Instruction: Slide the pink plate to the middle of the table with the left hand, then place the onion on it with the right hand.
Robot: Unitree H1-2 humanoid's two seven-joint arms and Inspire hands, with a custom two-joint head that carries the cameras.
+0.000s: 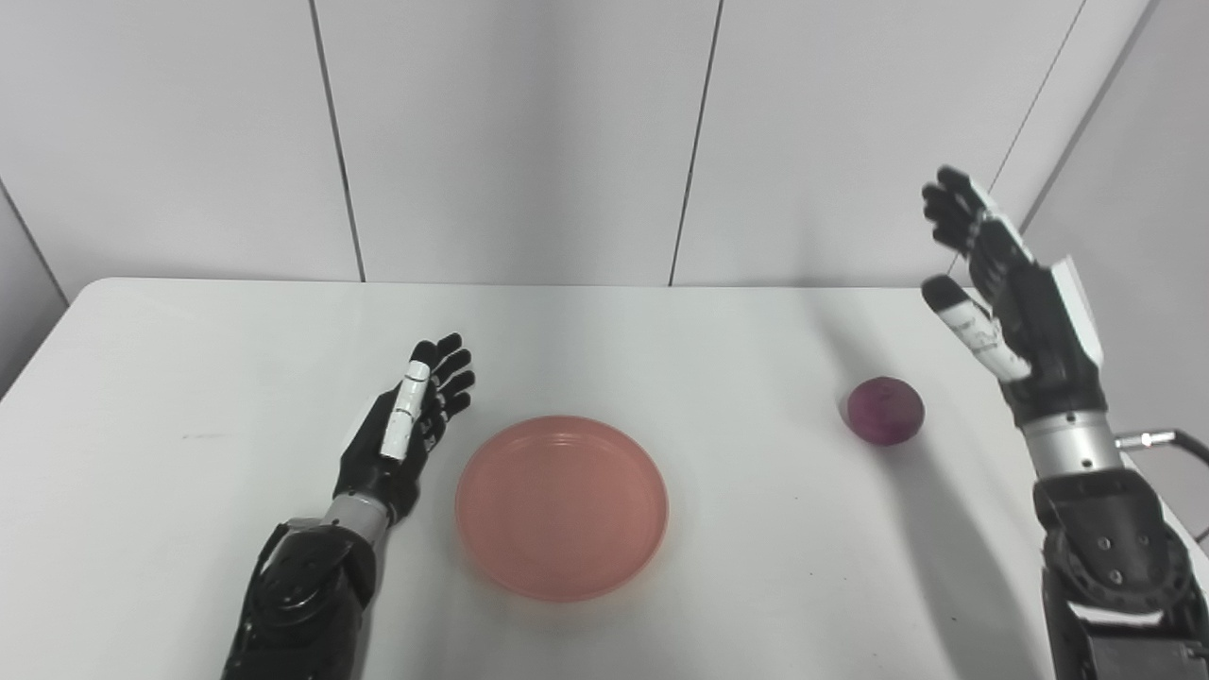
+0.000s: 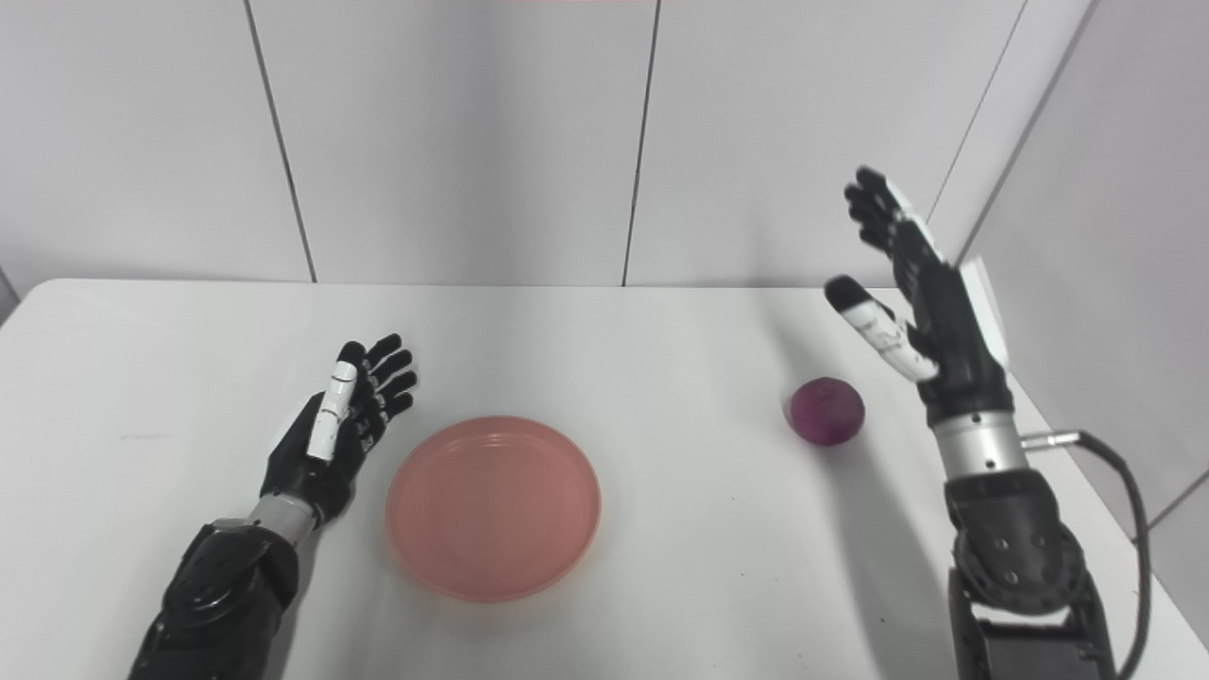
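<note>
Nearest my cameras, at the bottom edge, I see the two dark forearms, both cut off by the frame.

At lower left, my left hand (image 1: 408,425) lies low over the white table (image 1: 189,378), palm turned toward the centre, fingers (image 1: 451,378) stretched forward and close together, thumb laid along them, holding nothing. I cannot tell whether its underside touches the table. The pink plate (image 1: 562,505) sits just to the right of that hand, in the lower centre of the frame. A narrow strip of table shows between its rim and the heel of the hand, so the two are near but apart. The plate lies flat and holds nothing.

Further right, in the right-centre of the frame, the onion (image 1: 885,410), purple and round, rests on the table, well apart from the plate.

At far right, my right hand (image 2: 921,293) is raised well above the table, upright, palm facing left toward the centre. Its fingers (image 2: 878,208) point up and lean forward, slightly apart, and the thumb sticks out to the left, above and just right of the onion, not touching it. It grips nothing. A cable (image 2: 1115,472) runs from the wrist and leaves the frame at lower right.
</note>
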